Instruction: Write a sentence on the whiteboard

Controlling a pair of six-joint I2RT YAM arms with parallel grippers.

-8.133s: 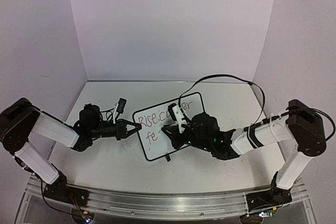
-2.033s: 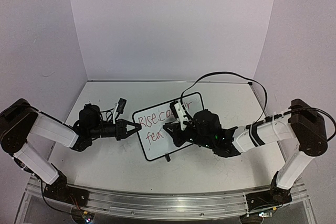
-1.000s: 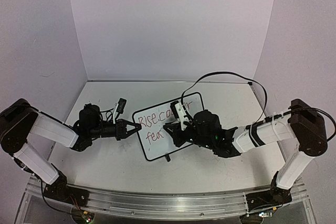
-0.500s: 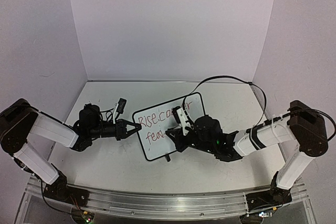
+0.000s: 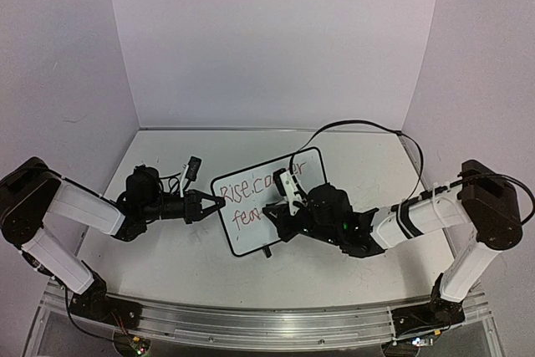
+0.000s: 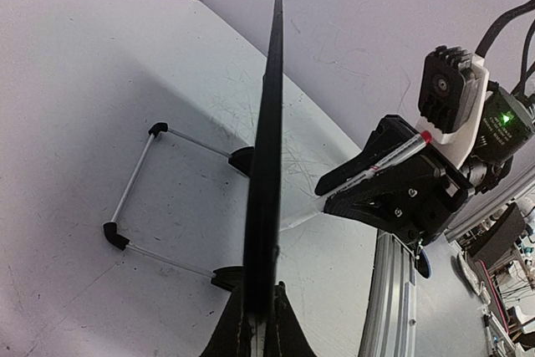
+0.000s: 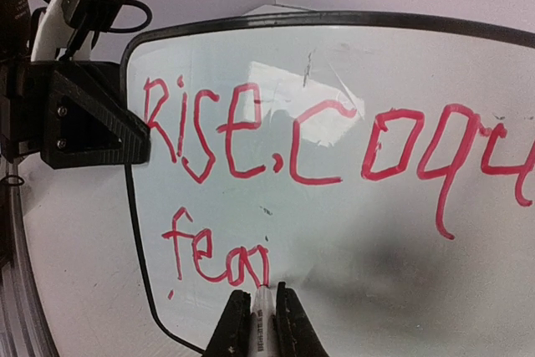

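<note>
Three plain pale-lilac walls enclose a scuffed white tabletop under soft, even light, with an aluminium rail running along its near edge.

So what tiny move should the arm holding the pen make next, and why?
Probably slide the marker tip slightly right along the whiteboard to form the next letter. The right gripper is shut on it, its tip sits where the sentence stops at "fea", and bare board lies to the right.
</note>
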